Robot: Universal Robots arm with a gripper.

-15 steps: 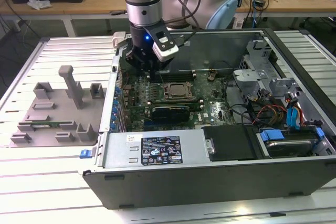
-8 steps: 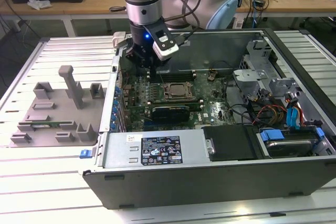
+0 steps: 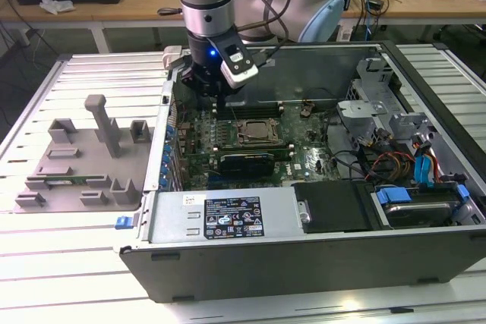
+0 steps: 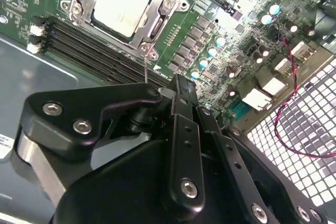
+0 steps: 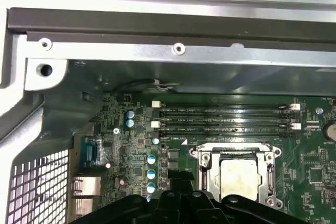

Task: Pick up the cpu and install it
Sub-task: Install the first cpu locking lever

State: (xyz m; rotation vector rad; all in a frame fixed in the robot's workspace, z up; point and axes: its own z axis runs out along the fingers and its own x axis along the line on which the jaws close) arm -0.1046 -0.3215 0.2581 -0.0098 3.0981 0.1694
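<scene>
The cpu [image 3: 256,130] is a pale silver square lying flat inside the metal-framed socket [image 4: 152,22] on the green motherboard. Both wrist views show the cpu [image 4: 119,4] [image 5: 239,178] seated there. My gripper [image 3: 216,95] hangs inside the open computer case, above the board and toward the exterior view's left of the socket. Its black fingers [image 4: 178,108] come together at the tip, shut, with nothing between them. The gripper [image 4: 177,85] stands apart from the cpu and just off the socket's corner. The gripper's tips [image 5: 181,195] sit beside the socket's edge.
Memory slots [image 5: 226,119] run along one side of the socket. A grey fixture with pegs [image 3: 83,157] lies on the table at the exterior view's left. The power supply [image 3: 228,218], drive bay with cables [image 3: 425,187] and perforated rear panel [image 4: 299,129] ring the board.
</scene>
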